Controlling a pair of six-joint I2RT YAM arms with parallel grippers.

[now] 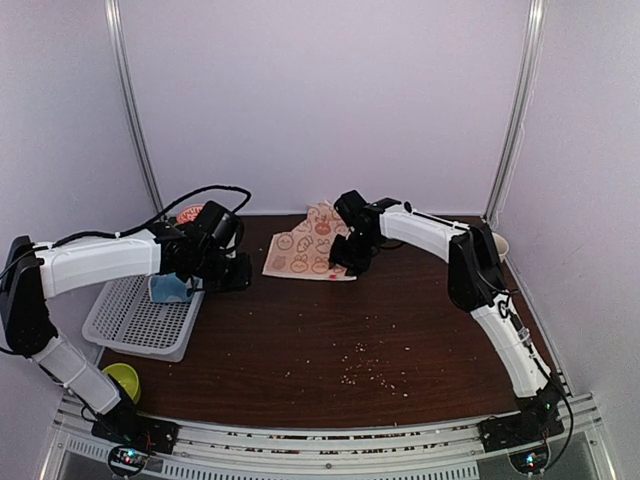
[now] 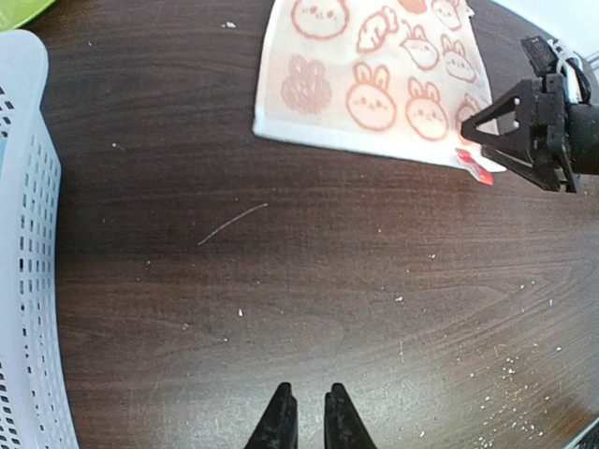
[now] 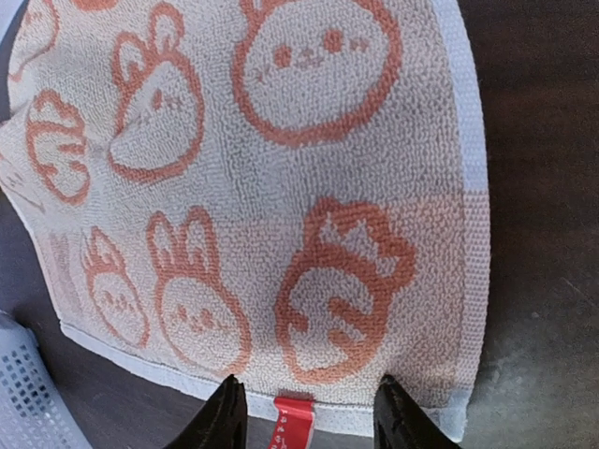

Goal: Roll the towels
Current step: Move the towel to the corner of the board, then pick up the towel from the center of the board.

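Observation:
The cream towel with orange rabbit prints lies flat on the dark table toward the back. It shows in the left wrist view too, towel, and fills the right wrist view, towel. My right gripper is open at the towel's edge. Its two fingers straddle a small red tag on the hem and hold nothing. From above, the right gripper sits at the towel's right corner. My left gripper hovers over bare table with its jaws nearly touching and nothing between them. A light blue towel lies in the basket under the left arm.
A white perforated basket sits at the left of the table, with its wall close to the left gripper. A green object lies at the front left. A pale bowl stands at the back right. Crumbs dot the middle.

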